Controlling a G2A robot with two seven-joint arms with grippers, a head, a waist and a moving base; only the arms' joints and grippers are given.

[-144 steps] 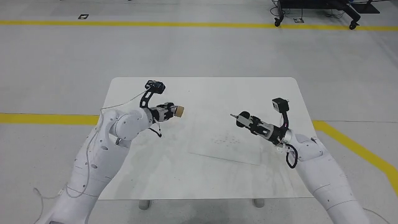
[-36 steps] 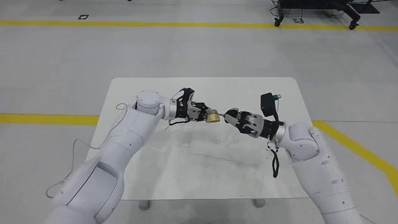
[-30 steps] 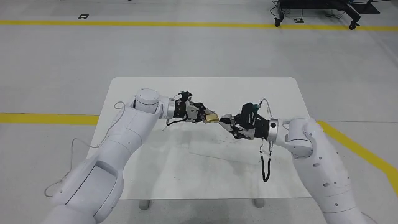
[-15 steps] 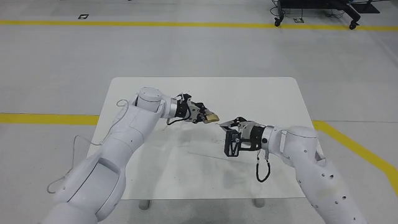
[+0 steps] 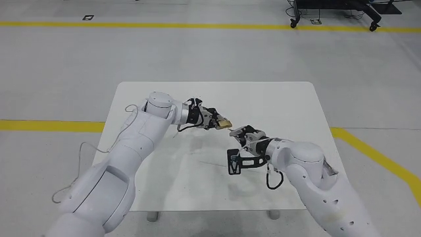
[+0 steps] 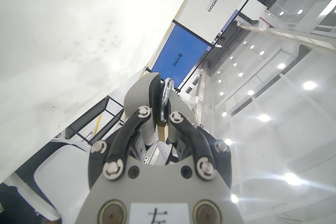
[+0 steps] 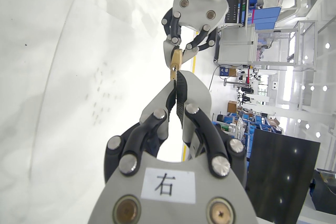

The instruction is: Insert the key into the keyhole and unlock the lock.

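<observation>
A small brass lock (image 5: 225,123) is held above the middle of the white table (image 5: 283,99) with my left gripper (image 5: 216,120) shut on it. Its keyhole end (image 7: 175,60) pokes out past the left gripper (image 7: 177,51) toward the right one. My right gripper (image 7: 176,81) is shut on the key, of which a short brass tip (image 7: 173,76) shows, touching the lock's keyhole end. From above, the right gripper (image 5: 238,133) sits just in front and to the right of the lock. In the left wrist view the lock (image 6: 162,131) sits between that gripper's (image 6: 162,95) fingers, with a silver metal part at their tips.
A faint rectangular sheet outline (image 5: 240,161) lies on the table under the right arm. The right arm's black cable (image 5: 273,178) loops below its wrist. Carts and a black frame stand on the floor far behind the table.
Over the last few seconds my right wrist has rolled over, its camera swinging from the far side to the near side, and its gripper has shifted slightly toward the table's front. The left gripper with the lock moved in toward the middle of the table, then barely moved.
</observation>
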